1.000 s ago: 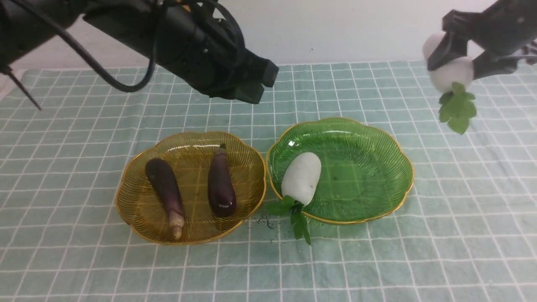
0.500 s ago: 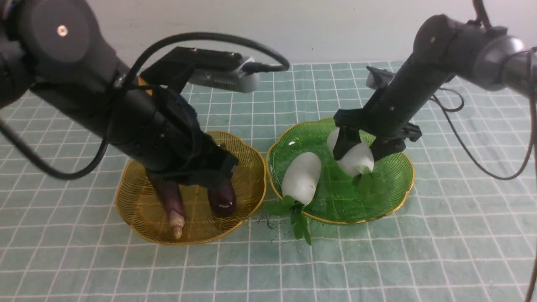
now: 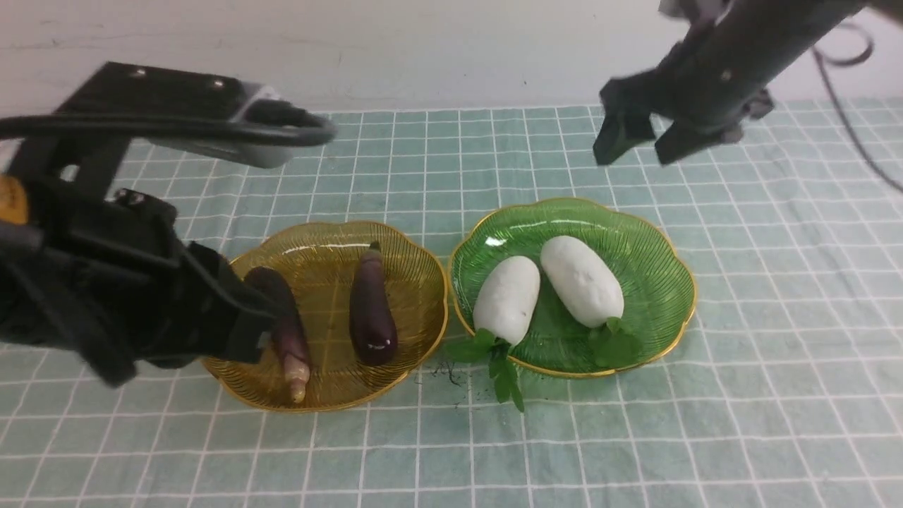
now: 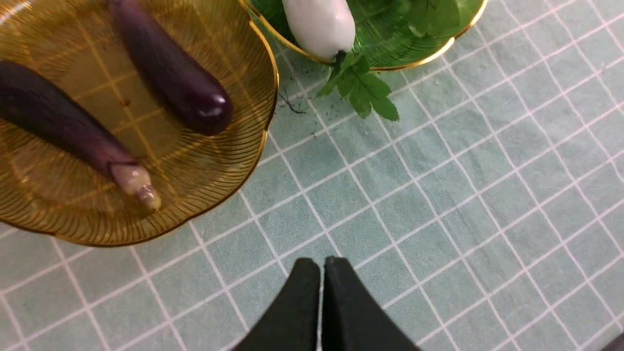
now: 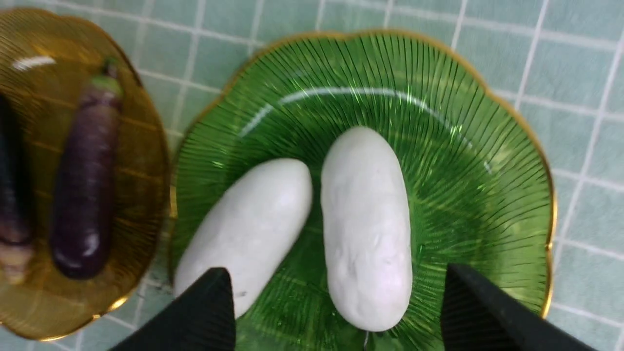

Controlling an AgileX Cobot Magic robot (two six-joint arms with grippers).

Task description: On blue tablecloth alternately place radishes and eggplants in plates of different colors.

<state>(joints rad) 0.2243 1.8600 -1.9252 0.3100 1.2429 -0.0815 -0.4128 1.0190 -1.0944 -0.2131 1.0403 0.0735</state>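
On the blue tablecloth [image 3: 776, 353] two white radishes [image 3: 506, 300] [image 3: 582, 281] lie side by side in the green plate [image 3: 656, 282]. The leaves of the left one hang over the rim. Two dark purple eggplants [image 3: 372, 310] [image 3: 289, 342] lie in the amber plate [image 3: 324, 247]; my left arm covers part of the left one. High above the green plate's far edge my right gripper [image 3: 635, 152] is open and empty, and its wrist view looks down on both radishes [image 5: 365, 224] [image 5: 248, 229]. My left gripper [image 4: 321, 265] is shut and empty, over bare cloth near the amber plate [image 4: 195, 185].
Dark specks [image 3: 444, 370] lie on the cloth between the plates' front rims. A white wall [image 3: 458, 49] runs behind the cloth's far edge. Open cloth stretches in front of the plates and to their right.
My right gripper brought the second radish down into the green plate, let it go and rose back up, empty. My left arm swung down over the amber plate, then drew back to the left.
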